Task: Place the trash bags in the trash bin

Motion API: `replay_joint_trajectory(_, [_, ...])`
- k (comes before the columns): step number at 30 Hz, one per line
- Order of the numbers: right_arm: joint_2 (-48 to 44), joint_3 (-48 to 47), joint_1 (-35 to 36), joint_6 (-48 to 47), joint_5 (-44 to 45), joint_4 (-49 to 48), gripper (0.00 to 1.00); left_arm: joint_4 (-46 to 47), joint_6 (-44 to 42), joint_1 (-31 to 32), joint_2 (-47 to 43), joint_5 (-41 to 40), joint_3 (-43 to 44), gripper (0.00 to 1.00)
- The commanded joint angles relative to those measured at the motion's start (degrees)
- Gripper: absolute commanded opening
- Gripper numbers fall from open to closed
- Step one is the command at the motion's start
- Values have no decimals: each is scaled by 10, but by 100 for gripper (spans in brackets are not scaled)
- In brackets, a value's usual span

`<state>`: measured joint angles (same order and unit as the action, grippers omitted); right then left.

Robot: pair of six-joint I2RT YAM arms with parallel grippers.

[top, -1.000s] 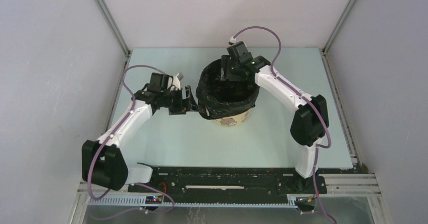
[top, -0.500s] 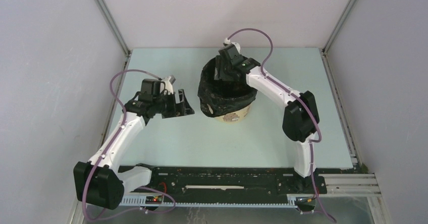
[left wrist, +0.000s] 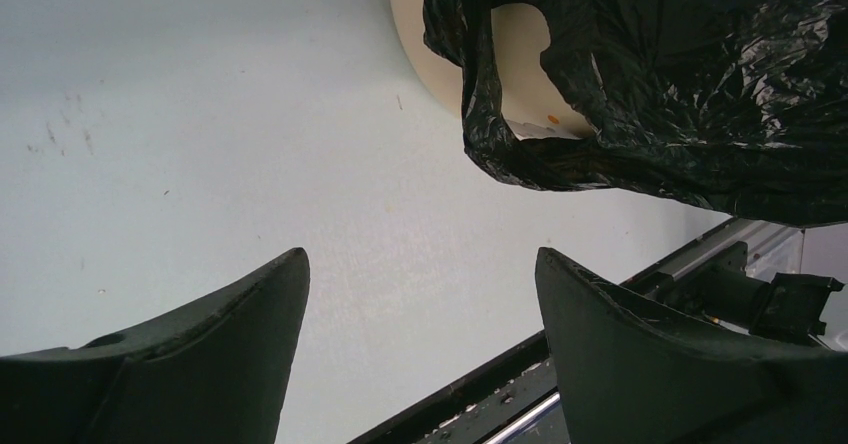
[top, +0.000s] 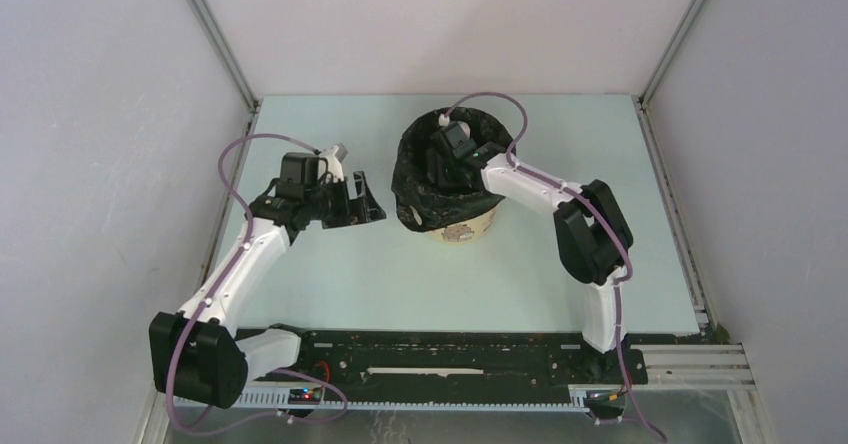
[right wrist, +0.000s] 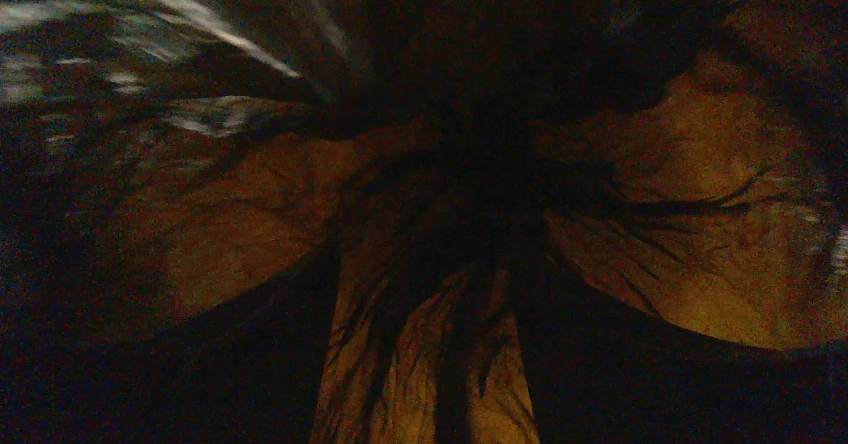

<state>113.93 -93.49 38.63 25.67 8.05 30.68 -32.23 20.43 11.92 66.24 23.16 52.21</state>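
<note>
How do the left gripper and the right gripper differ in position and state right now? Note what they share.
The left gripper hovers outside the trash bin, over the table; the right gripper reaches down inside the trash bag lining that bin. The left gripper's jaws stand wide open and empty; the right gripper's jaws are too dark to judge. Both are black two-finger grippers on white arms.

Dim, blurred close-up of the crinkled trash bag (right wrist: 690, 264), amber light glowing through its folds.

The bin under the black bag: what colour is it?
The trash bin is pale cream-yellow, clearest in the left wrist view.
</note>
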Motion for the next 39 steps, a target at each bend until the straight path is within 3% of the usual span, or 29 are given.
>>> replay_joint_trajectory(1, [25,29,6,38,4,-55,72,4,-22,-13,-10,2,3,88])
replay_joint_trajectory(8, [65,-24,5,26,33,16,74,5,-22,-29,-35,-18,-9,88])
replay_joint_trajectory(18, [-66,32,17,-34,68,47,73,9,-22,-32,-33,-13,-9,88])
replay_joint_trajectory(22, [-70,35,-4,-52,93,57,73,2,-23,-32,-29,-10,-1,88])
replay_joint_trajectory(28, [-17,-12,-44,-43,89,57,73,-11,-22,-32,-18,8,15,88])
replay_joint_trajectory(32, [36,-34,-20,-30,74,57,72,-10,-17,-31,-10,27,15,87])
replay_joint_trajectory(39, [89,8,5,13,20,26,72,-16,-31,-32,-33,2,0,88])
